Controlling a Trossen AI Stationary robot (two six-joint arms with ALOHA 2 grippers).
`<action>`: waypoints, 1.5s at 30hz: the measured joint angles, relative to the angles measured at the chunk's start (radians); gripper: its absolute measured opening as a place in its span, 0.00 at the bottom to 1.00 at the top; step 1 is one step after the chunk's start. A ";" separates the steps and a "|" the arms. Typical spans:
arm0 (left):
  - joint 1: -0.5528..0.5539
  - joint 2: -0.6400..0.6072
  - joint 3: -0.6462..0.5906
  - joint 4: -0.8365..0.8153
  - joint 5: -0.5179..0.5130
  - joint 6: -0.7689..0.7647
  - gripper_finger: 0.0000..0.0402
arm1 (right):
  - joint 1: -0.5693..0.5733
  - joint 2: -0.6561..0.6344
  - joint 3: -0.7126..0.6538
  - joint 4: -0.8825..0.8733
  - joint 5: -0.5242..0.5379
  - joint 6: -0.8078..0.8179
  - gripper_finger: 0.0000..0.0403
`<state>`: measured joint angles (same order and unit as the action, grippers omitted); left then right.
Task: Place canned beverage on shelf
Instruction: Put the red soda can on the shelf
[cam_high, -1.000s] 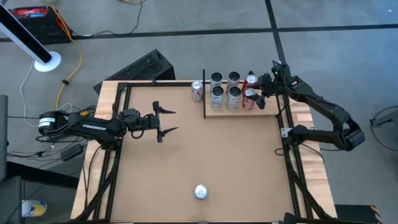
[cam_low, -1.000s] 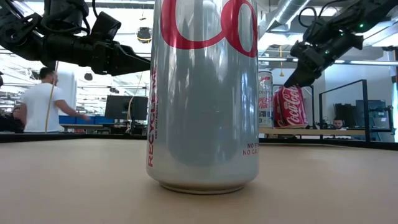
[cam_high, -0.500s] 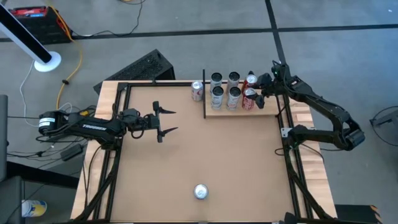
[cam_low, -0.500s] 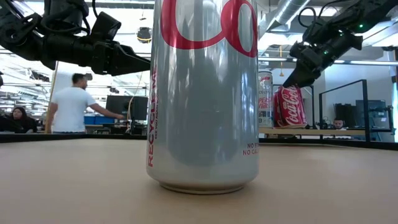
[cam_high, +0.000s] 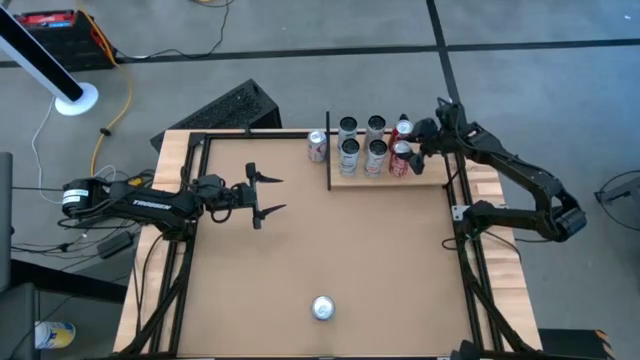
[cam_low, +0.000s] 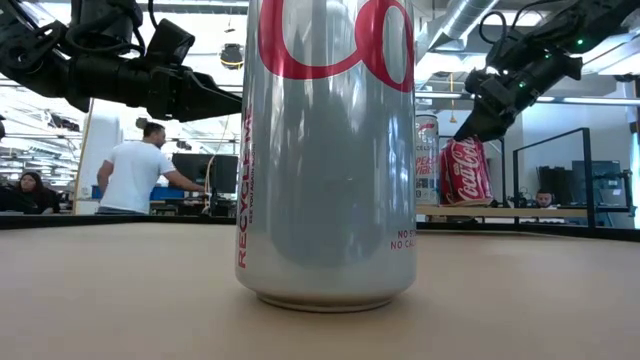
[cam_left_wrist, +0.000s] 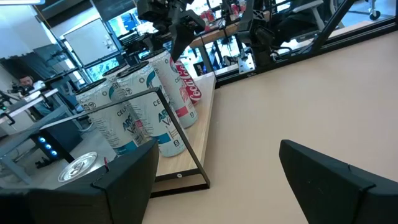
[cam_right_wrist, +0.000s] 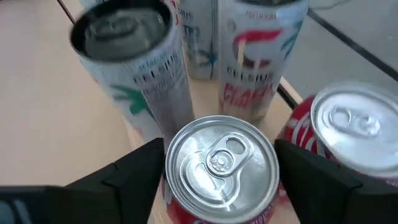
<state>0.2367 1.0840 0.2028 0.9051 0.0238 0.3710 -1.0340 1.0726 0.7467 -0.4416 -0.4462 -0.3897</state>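
The shelf (cam_high: 380, 181), a pale wood board with black posts, sits at the table's far right and carries several upright cans. My right gripper (cam_high: 416, 136) reaches over its right end and is open around a red cola can (cam_right_wrist: 221, 158) that stands on the board; it also shows in the low view (cam_low: 466, 172). My left gripper (cam_high: 268, 195) hovers open and empty over the table's left middle. A silver cola can (cam_high: 322, 308) stands on its base near the front edge, filling the low view (cam_low: 325, 150). My right gripper has the red can's upper side wall, just below the rim (cam_right_wrist: 169, 163), between its two fingers (cam_right_wrist: 134, 174), one on each side. The fingers slant down from above and from the table's right. The can stands upright with its base on the shelf.
A second red can (cam_right_wrist: 348, 124) stands right beside the first one, with white-and-teal cans (cam_right_wrist: 130, 56) just beyond. Another can (cam_high: 317, 146) stands on the table left of the shelf's black post (cam_high: 329, 150). Black rails frame the table. A person (cam_low: 140, 170) is in the room behind.
Neither gripper nor any can has visibly moved. The person in the room behind has walked toward the right of the low view.
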 joint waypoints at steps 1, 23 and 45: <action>0.000 0.000 0.000 0.000 0.000 0.000 0.80 | 0.000 0.000 -0.001 -0.002 0.003 -0.001 0.83; 0.000 0.000 0.000 -0.004 0.000 0.010 0.80 | 0.047 0.000 0.015 -0.004 0.009 -0.046 0.90; 0.000 0.000 0.000 -0.009 0.000 0.017 0.80 | 0.329 -0.002 0.290 -0.547 0.047 0.145 0.83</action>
<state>0.2363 1.0840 0.2028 0.8963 0.0238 0.3882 -0.7048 1.0706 1.0367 -0.9882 -0.3988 -0.2447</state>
